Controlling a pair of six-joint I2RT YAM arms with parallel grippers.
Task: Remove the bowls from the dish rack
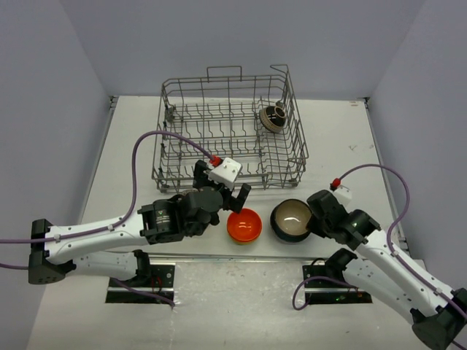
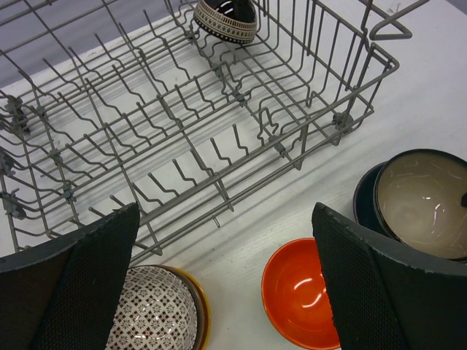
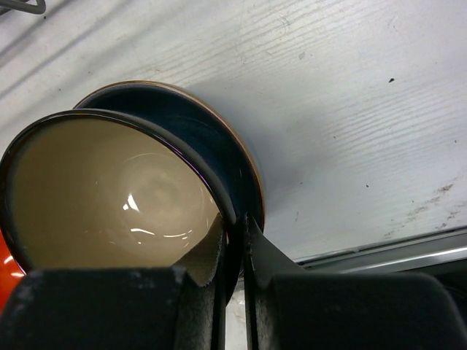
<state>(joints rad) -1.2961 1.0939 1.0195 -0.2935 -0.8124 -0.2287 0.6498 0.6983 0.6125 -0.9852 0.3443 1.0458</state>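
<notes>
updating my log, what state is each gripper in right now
left gripper: open, holding nothing
right gripper: shut on the rim of the black-and-cream bowl

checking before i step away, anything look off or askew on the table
The black-and-cream bowl sits askew, off-centre on the dark blue bowl, its rim pinched by the right gripper. Nothing spilled or broken.

White table (image 1: 343,146) with faint wood grain is taking up the whole base of the booth, showing small dark scuffs (image 3: 430,200) close to the metal strip (image 1: 241,257) along its near edge. Plain pale lilac-grey walls (image 1: 219,44) are boxing it in behind and on both sides. Soft, even light is falling from above.
</notes>
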